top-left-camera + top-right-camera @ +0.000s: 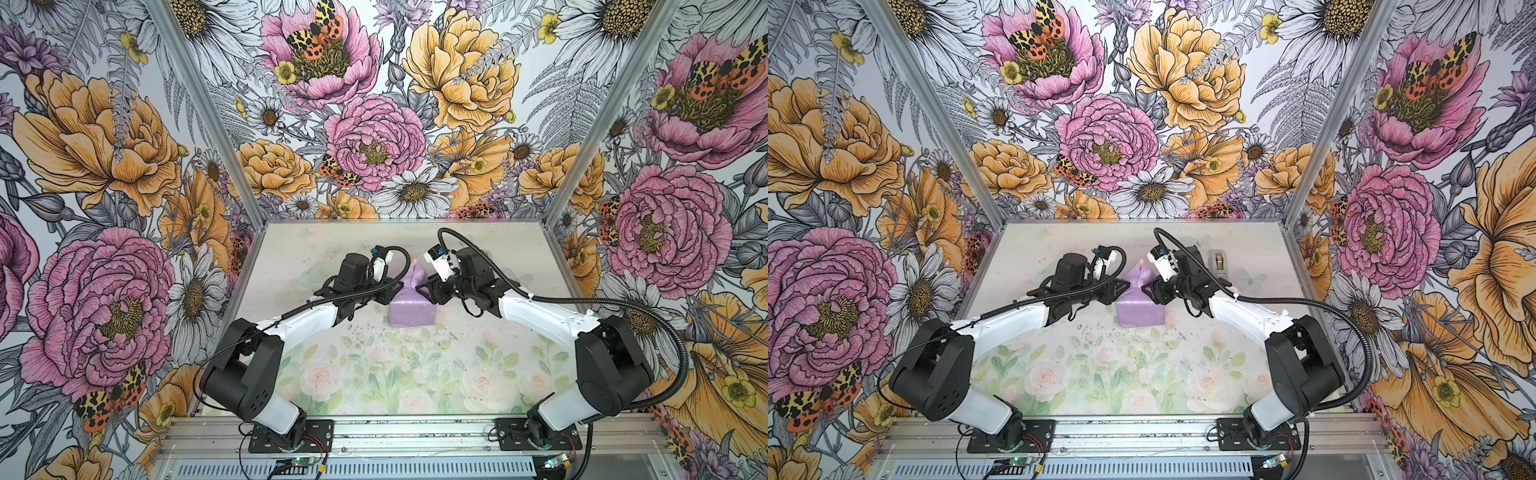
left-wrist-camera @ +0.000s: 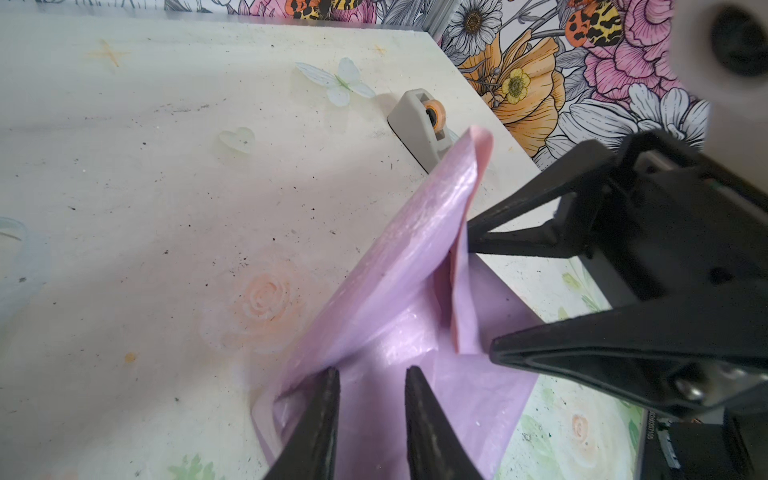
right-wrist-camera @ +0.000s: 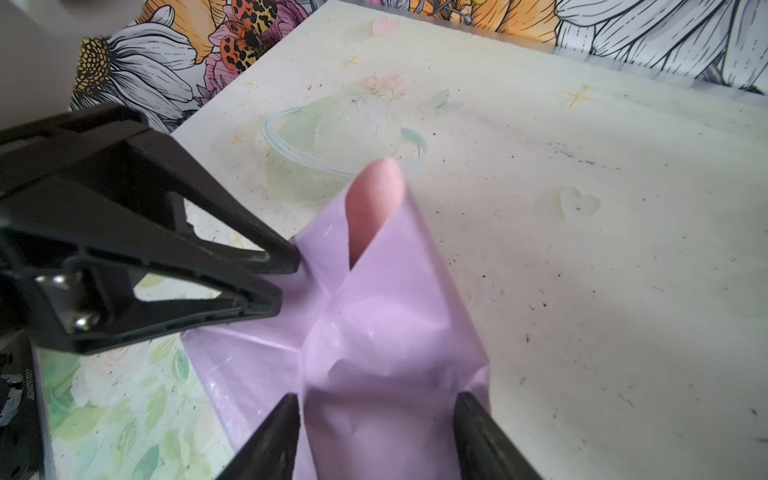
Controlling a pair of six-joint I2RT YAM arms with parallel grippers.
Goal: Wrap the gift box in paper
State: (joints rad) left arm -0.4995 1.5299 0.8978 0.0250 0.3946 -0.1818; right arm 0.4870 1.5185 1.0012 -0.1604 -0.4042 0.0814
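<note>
Lilac paper [image 1: 411,318], glossy and thin, is wrapped over the box at the middle of the counter [image 1: 374,374]; the box itself is hidden beneath it. At the far end the paper is gathered into an upright flap [image 3: 374,195], its pale pink face showing. The left claw [image 2: 374,399] is held narrowly apart beside that end, tips touching the fold, nothing clamped. The right claw [image 3: 376,415] is held wide apart astride the puffed fold; no firm pinch can be made out. The wrapped box is judged light and apt to slide; the paper is judged soft, slippery and easily torn, so it is best taken at the flap's doubled edge, close to the box, while the opposite side is steadied
</note>
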